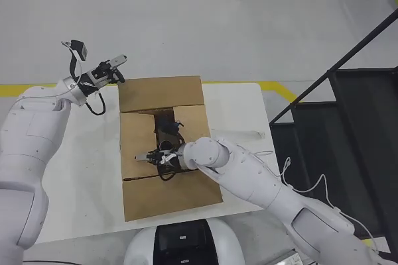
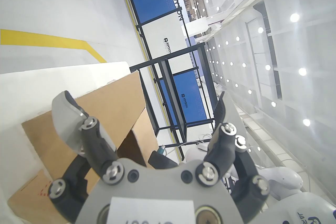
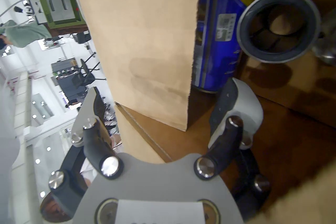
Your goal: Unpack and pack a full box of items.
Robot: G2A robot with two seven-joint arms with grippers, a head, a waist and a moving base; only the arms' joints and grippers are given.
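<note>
A brown cardboard box point(image 1: 160, 94) lies on the white table point(image 1: 237, 106), its flaps partly apart over a dark gap. Inside, a blue spray can point(image 3: 218, 25) lies beside a dark round cup point(image 3: 279, 26). My right gripper point(image 1: 151, 158) point(image 3: 162, 104) is open at the gap, with a box flap point(image 3: 141, 38) standing edge-on between its fingers; one finger point(image 3: 236, 104) is inside the box and the other is outside. My left gripper point(image 1: 113, 68) point(image 2: 145, 112) is open and holds nothing, above the box's far left corner, over a raised flap point(image 2: 105, 104).
A black metal stair frame point(image 1: 358, 126) stands just right of the table. A small clear object point(image 1: 252, 136) lies on the table to the right of the box. A yellow floor line point(image 1: 6, 89) runs behind the table. Bare tabletop shows left of the box.
</note>
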